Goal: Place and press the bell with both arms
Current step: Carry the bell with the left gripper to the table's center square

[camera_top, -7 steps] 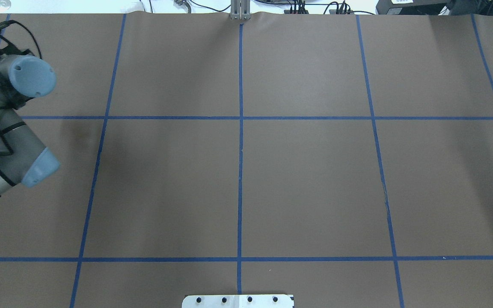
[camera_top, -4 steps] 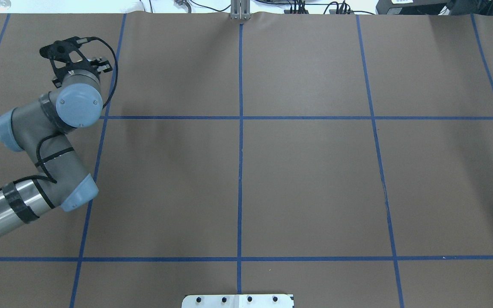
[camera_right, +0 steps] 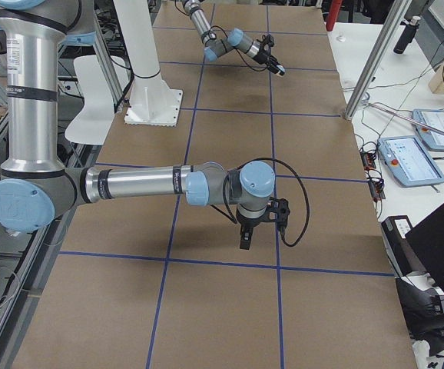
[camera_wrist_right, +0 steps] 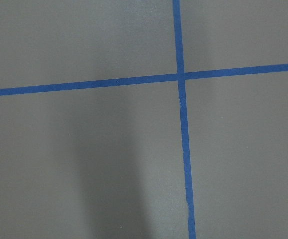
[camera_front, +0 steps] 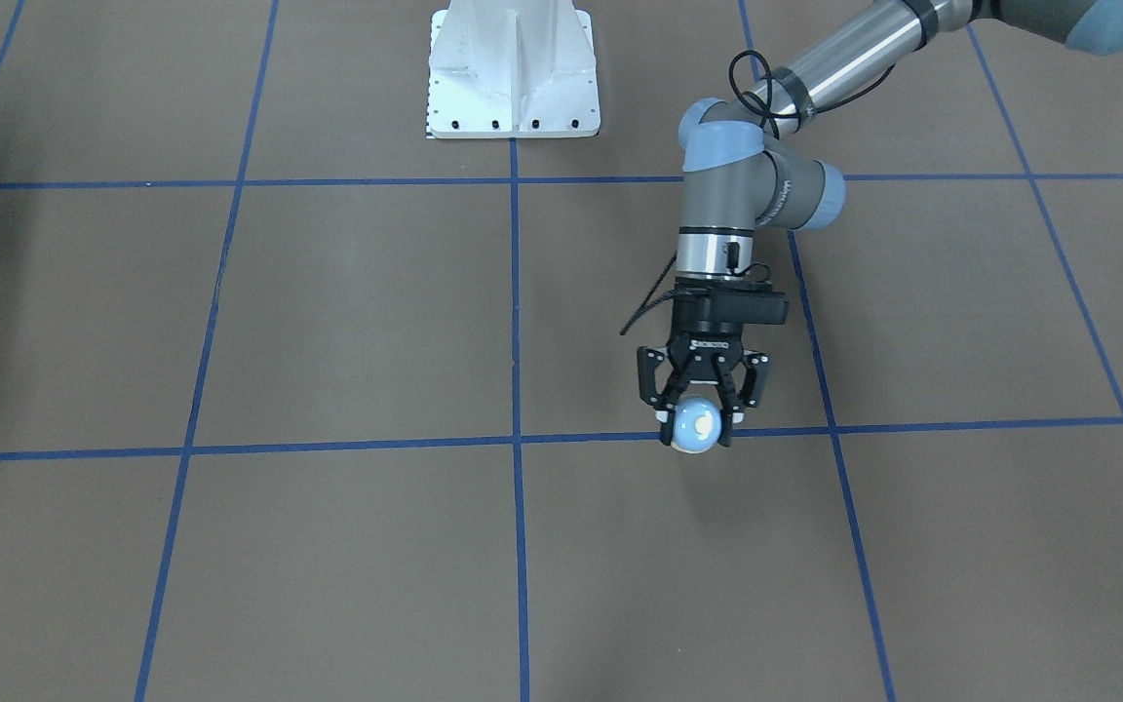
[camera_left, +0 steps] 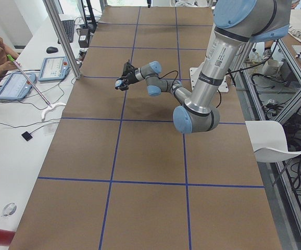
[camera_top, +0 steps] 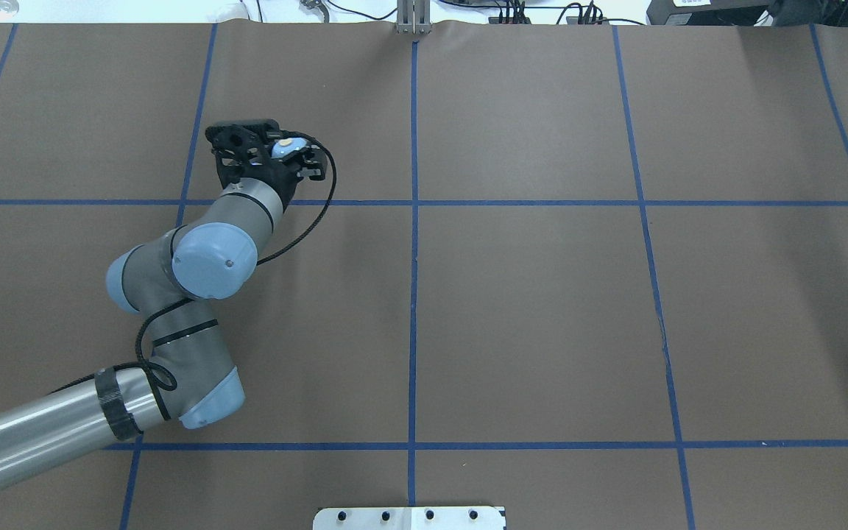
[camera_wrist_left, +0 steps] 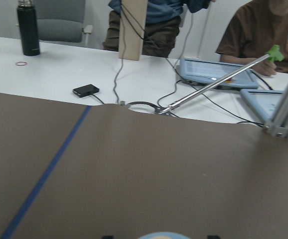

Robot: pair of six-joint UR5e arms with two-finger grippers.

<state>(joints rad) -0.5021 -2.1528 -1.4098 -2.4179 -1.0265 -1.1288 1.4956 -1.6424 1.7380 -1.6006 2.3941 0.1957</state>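
Observation:
My left gripper (camera_front: 698, 421) is shut on the bell (camera_front: 696, 425), a light-blue dome with a cream button, and holds it just above the brown table over a blue tape line. In the overhead view the left gripper (camera_top: 278, 151) and bell (camera_top: 288, 146) are left of centre, in the far half. The bell's top just shows at the bottom edge of the left wrist view (camera_wrist_left: 159, 235). My right gripper (camera_right: 243, 243) shows clearly only in the exterior right view, pointing down above the table; I cannot tell whether it is open or shut.
The white bolted pedestal (camera_front: 513, 78) stands at the robot's side of the table. Blue tape lines (camera_wrist_right: 180, 76) divide the brown mat into squares. An aluminium post (camera_top: 413, 18), tablets (camera_wrist_left: 218, 74) and seated people lie beyond the far edge.
My left arm has swung in from the table's left edge toward the middle, carrying the bell in its gripper.

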